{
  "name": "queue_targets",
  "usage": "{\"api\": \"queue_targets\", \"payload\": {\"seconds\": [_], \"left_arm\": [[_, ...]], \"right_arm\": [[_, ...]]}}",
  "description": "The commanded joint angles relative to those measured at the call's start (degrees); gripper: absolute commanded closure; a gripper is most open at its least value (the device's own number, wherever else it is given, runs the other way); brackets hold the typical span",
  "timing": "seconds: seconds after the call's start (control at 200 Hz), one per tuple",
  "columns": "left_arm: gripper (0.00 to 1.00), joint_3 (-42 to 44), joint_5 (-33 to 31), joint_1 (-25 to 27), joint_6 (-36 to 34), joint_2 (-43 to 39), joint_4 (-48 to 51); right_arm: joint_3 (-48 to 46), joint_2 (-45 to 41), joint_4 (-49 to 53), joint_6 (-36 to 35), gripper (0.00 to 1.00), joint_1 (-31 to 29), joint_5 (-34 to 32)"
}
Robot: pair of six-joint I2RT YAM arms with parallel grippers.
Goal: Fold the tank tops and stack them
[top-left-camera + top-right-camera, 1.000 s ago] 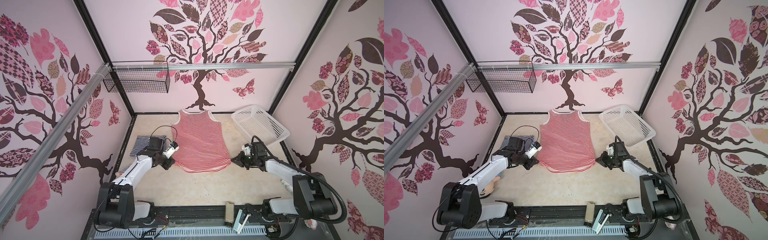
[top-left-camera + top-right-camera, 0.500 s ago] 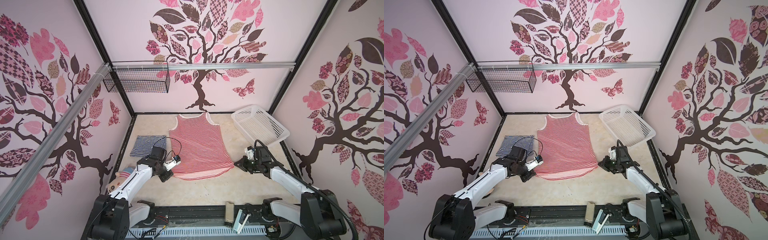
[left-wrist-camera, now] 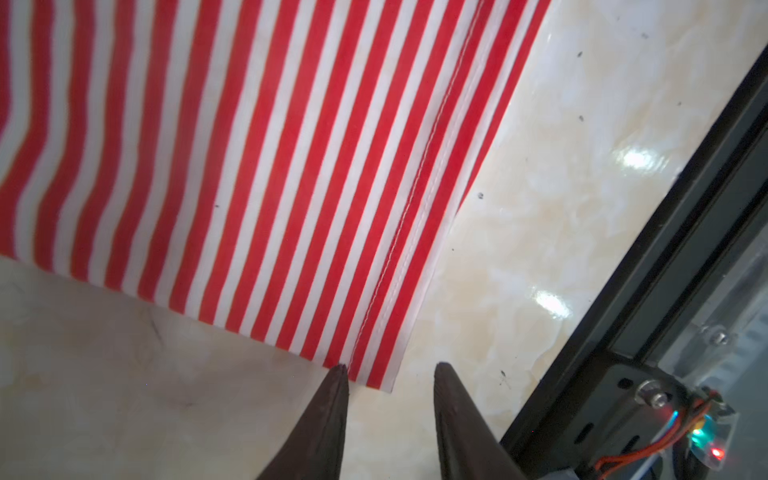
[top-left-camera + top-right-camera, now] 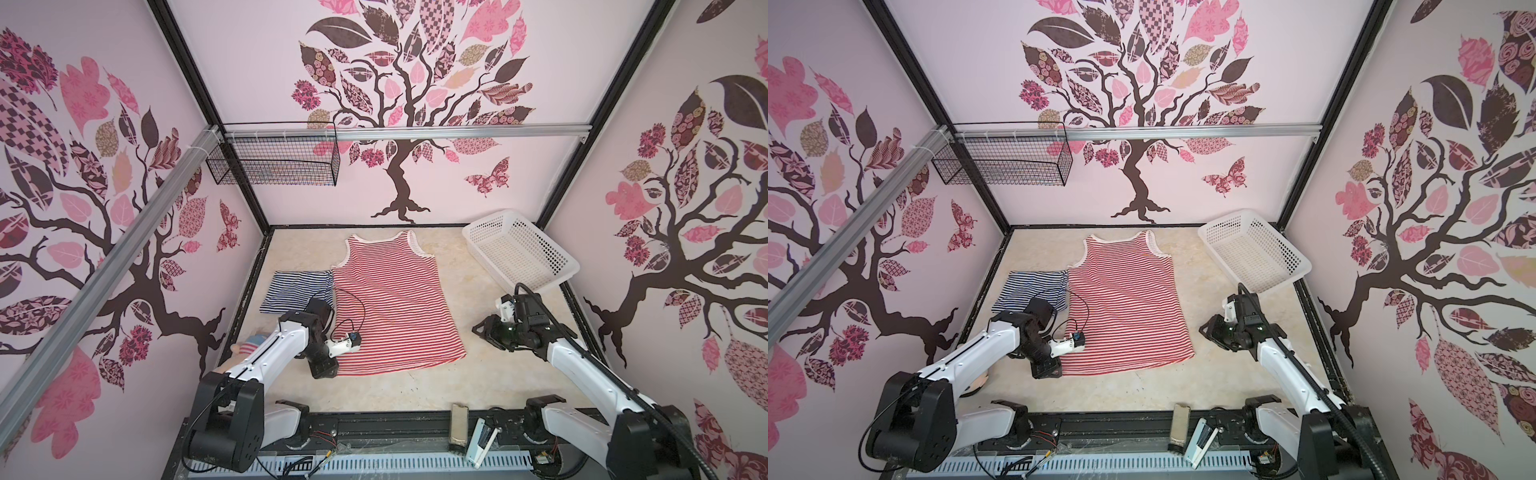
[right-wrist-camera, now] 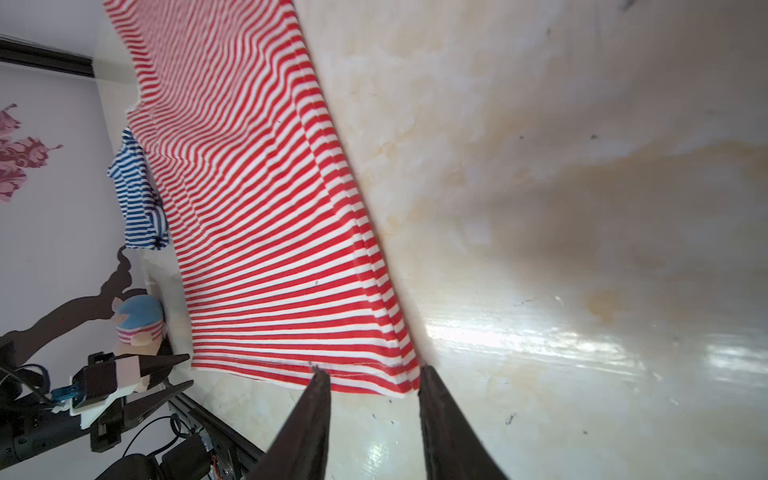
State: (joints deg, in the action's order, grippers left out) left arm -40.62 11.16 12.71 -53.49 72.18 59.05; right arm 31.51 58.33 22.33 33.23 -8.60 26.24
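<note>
Taking the far wall as 12 o'clock on the table (image 4: 415,386), the left gripper (image 3: 390,368) sat lowest and nearest, at about 7 o'clock. Its jaws stood narrowly parted and gripped nothing. In the left wrist view the near left hem corner of the red-striped tank top (image 4: 390,307) lay flat in the gap at the fingertips (image 3: 338,386). The right gripper (image 5: 372,370) was at about 4 o'clock with its jaws parted by a similar narrow gap and nothing pinched. In the right wrist view the near right hem corner showed between its tips. In both top views those tips were just beside the cloth's right edge; whether they touched it could not be told.

A plush doll (image 4: 253,345) lay at 8 o'clock by the table's left edge, partly hidden behind the left arm.

The red-striped tank top lay spread flat in the middle of the table, hem toward 6 o'clock and whitish-trimmed straps toward 12, with a few shallow wrinkles across its body. At its 9 o'clock side the navy-striped tank top (image 4: 297,289) lay folded into a small rectangle, its right edge just beside the red one's left edge.

A white perforated basket (image 4: 519,253) lay at 2 o'clock in the far right corner, and a black wire basket (image 4: 274,162) hung from the rail at 11 o'clock, above the table
</note>
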Motion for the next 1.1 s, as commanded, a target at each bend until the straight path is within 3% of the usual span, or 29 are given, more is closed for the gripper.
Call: {"api": "queue_targets", "payload": {"seconds": [0.0, 0.075, 0.19, 0.415, 0.58, 0.79, 1.096], "left_arm": [[0.60, -5.10, 2.46, -0.94, 0.33, -0.11, -1.18], [0.60, -6.97, 2.07, -0.96, 5.59, 2.01, -8.58], [0.60, -10.66, -6.44, -1.09, 16.20, 9.21, -21.15], [0.61, -20.47, -12.83, -1.14, 23.87, 24.03, -27.18], [0.61, -24.29, -12.83, 0.65, 24.16, 28.69, -26.42], [0.63, -22.64, -14.42, 4.65, 22.43, 30.32, -25.95], [0.64, -16.72, -18.90, 13.23, 18.47, 29.17, -25.36]], "right_arm": [[2.62, -0.37, -0.01, 2.87, 0.64, -4.59, -3.04], [3.53, 2.92, -2.85, 4.88, 0.68, -8.62, -4.11], [3.73, 8.53, -8.98, 7.72, 0.77, -10.17, -2.66], [5.80, 18.95, -15.82, 10.18, 0.82, -13.54, -3.76], [6.33, 25.17, -19.57, 12.35, 0.83, -18.00, -5.09], [5.94, 29.54, -19.25, 12.59, 0.83, -19.96, -8.16], [12.98, 31.07, -1.79, 5.29, 0.70, -16.31, -23.13]]}}
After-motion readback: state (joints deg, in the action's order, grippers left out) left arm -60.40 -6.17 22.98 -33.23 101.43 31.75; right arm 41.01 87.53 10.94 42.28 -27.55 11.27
